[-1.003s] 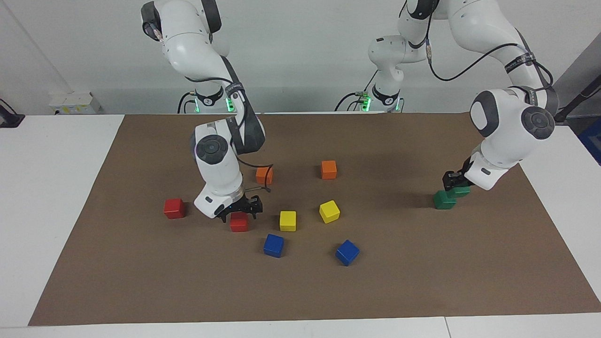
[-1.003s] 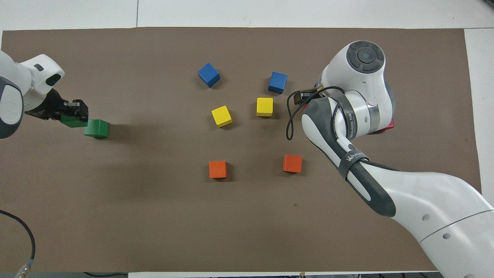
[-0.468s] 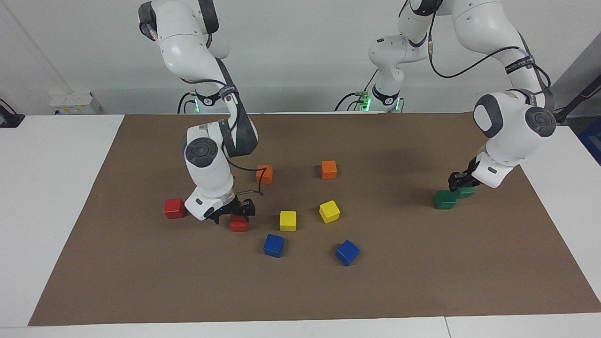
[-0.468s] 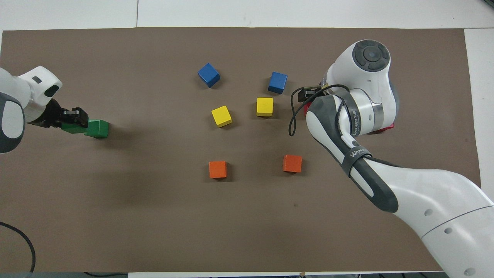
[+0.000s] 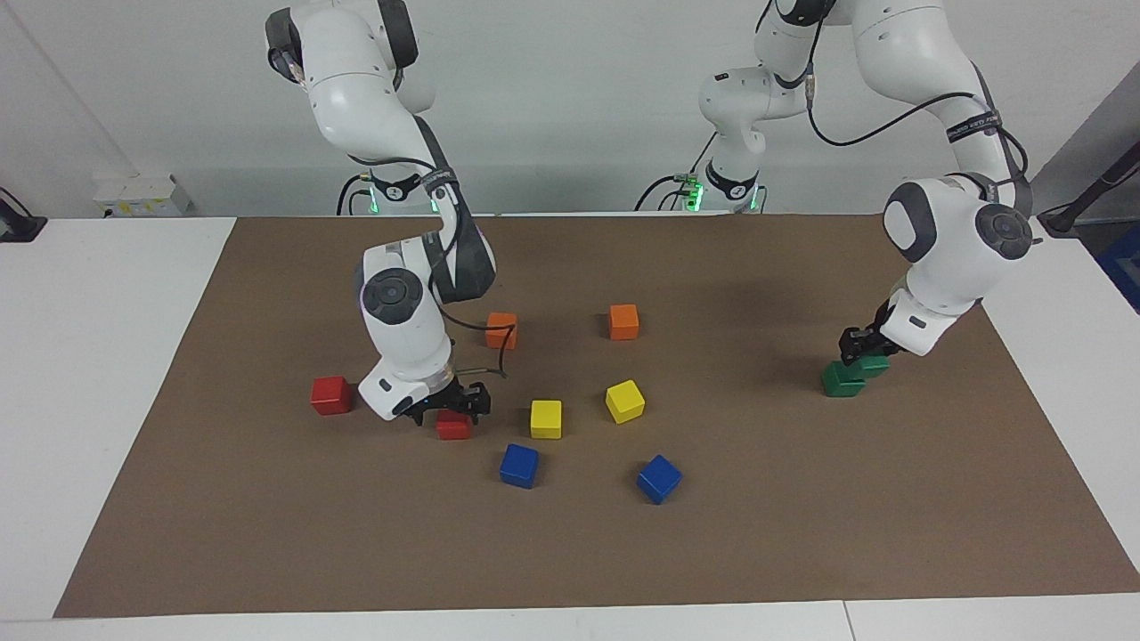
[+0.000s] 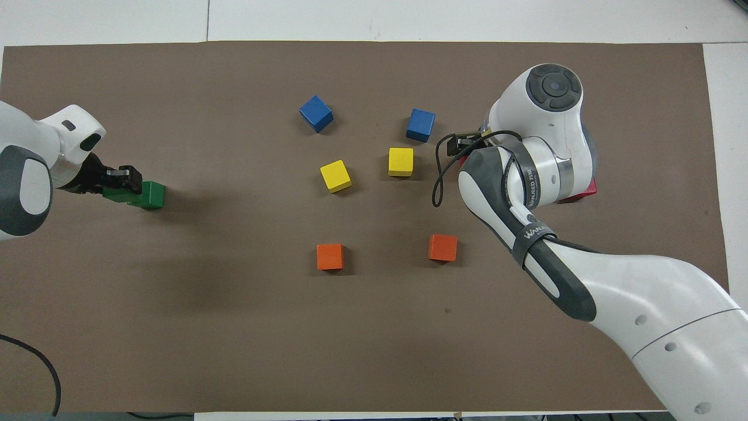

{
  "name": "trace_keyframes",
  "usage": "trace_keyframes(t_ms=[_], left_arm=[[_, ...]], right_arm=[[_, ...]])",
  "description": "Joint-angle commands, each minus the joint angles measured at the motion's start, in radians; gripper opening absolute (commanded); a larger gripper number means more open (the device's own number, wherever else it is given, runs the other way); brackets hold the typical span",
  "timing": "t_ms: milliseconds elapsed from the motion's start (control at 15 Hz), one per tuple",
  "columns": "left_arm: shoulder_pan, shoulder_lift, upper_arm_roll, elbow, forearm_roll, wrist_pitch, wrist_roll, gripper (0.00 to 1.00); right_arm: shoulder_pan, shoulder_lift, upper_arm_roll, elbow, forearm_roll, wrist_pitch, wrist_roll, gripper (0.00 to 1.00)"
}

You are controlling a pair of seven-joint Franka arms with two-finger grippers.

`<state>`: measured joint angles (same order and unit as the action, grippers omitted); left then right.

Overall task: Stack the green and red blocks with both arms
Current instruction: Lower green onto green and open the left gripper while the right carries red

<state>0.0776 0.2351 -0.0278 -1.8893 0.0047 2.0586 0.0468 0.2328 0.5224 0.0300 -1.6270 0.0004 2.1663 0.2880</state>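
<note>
My left gripper [image 5: 860,347] is shut on a dark green block [image 5: 875,364], held low at the left arm's end of the mat. That block overlaps the top edge of a second green block [image 5: 841,381] on the mat; I cannot tell if they touch. In the overhead view the held green block [image 6: 118,193] sits beside the resting one [image 6: 152,195]. My right gripper [image 5: 452,414] is open and lowered around a red block [image 5: 454,431]. Another red block [image 5: 330,394] lies toward the right arm's end; only its edge [image 6: 583,192] shows from overhead.
Two orange cubes [image 5: 501,329] [image 5: 623,321] lie nearer the robots. Two yellow cubes [image 5: 546,418] [image 5: 625,401] sit beside the red block under my right gripper, one close by. Two blue cubes [image 5: 519,466] [image 5: 659,479] lie farther out. The brown mat [image 5: 802,534] covers the table.
My right gripper has come down over the red block, still open. The left gripper, still shut on its green block, has shifted slightly toward the green block on the mat.
</note>
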Motion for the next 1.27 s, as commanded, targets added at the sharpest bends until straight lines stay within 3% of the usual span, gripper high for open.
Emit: trace_keyframes(t_ms=[0,468,602,668,735,869,1070,1136,1203], left_arm=[[0.002,-0.037,0.005,-0.066,-0.020,0.051,0.021,0.00],[-0.002,-0.033,0.003,-0.071,-0.020,0.058,0.039,0.00],[-0.004,-0.031,0.003,-0.071,-0.022,0.061,0.038,0.00],[-0.004,-0.031,0.003,-0.073,-0.022,0.061,0.039,0.00],[-0.004,-0.031,0.003,-0.077,-0.022,0.063,0.038,0.00],[-0.004,-0.033,0.003,-0.090,-0.022,0.074,0.038,0.00],[-0.005,-0.034,0.005,-0.111,-0.022,0.094,0.038,0.00],[-0.004,-0.034,0.005,-0.117,-0.022,0.100,0.038,0.10],[-0.004,-0.036,0.005,-0.126,-0.022,0.110,0.039,0.26]], right_arm=[[-0.001,0.005,0.004,-0.014,0.004,0.035,0.020,0.99],[-0.001,0.019,0.004,-0.040,-0.002,0.075,0.017,0.99],[-0.001,0.021,0.004,-0.042,-0.003,0.075,0.017,0.91],[0.000,0.022,0.004,-0.044,-0.005,0.075,0.017,0.84],[0.000,0.024,0.004,-0.042,-0.005,0.075,0.017,0.64],[0.000,0.022,0.004,-0.040,-0.005,0.061,0.017,0.00],[0.005,0.015,0.002,-0.025,-0.005,0.037,0.020,0.00],[0.003,0.008,0.002,-0.013,-0.008,0.018,0.020,0.00],[0.000,0.005,-0.002,0.005,-0.010,-0.009,0.013,0.00]])
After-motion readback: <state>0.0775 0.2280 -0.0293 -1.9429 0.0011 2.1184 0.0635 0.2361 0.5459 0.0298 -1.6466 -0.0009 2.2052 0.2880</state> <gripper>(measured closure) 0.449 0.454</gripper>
